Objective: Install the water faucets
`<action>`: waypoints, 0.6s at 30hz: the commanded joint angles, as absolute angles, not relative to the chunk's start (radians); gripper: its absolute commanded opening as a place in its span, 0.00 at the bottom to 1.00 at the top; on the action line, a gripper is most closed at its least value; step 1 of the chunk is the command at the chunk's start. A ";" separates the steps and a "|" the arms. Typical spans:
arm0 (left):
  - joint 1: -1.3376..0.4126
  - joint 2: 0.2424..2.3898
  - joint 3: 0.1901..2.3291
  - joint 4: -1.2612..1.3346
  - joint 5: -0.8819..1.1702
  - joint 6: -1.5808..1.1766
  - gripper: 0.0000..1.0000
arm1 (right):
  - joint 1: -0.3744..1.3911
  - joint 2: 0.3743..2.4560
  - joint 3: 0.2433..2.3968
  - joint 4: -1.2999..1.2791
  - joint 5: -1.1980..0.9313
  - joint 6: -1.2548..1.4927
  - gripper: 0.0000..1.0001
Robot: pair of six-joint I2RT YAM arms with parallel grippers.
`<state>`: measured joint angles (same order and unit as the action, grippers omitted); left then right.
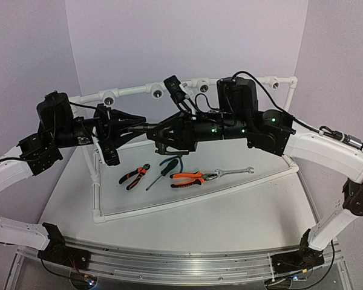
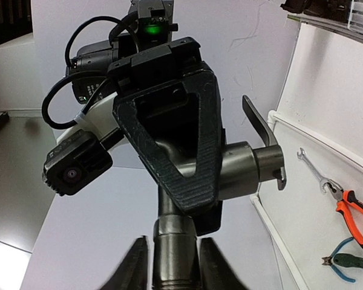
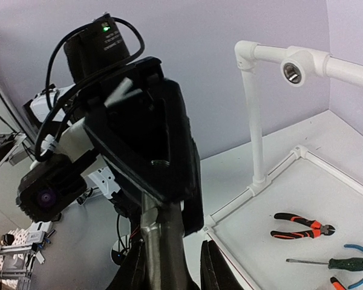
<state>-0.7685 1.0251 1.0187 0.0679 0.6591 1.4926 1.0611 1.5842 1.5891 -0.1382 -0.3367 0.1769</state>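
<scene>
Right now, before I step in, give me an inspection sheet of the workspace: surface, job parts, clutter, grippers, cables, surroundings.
Surface: white table with a white pipe frame standing on it.
Job's things: tap held in the air between the two arms, not in any socket.
Clutter: pliers, second pliers, screwdriver and wrench lying inside the frame.
Grippers: left gripper opening to let go of the tap, right gripper shut on it.
Cables: black cable loops at each wrist, off the table.
Surroundings: plain pale walls; a keyboard and other gear off to the side.
</scene>
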 commanded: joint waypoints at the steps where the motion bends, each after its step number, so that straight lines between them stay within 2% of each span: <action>1: -0.773 1.046 1.098 0.066 0.564 1.514 0.58 | 1.062 1.536 1.553 -0.101 -0.202 0.229 0.00; 2: -0.773 1.051 1.110 0.044 0.530 1.508 0.73 | 1.059 1.526 1.540 -0.101 -0.169 0.236 0.00; 3: -0.773 1.055 1.127 0.012 0.501 1.494 0.80 | 1.056 1.515 1.527 -0.101 -0.132 0.244 0.00; 6: -0.773 1.075 1.187 -0.132 0.404 1.448 0.90 | 1.051 1.475 1.492 -0.101 -0.007 0.267 0.00; 11: -0.773 1.178 1.363 -0.375 0.194 1.240 0.94 | 1.051 1.446 1.481 -0.119 0.262 0.286 0.00; 18: -0.769 1.559 1.938 -0.828 -0.055 0.819 0.93 | 1.051 1.487 1.530 -0.183 0.356 0.231 0.00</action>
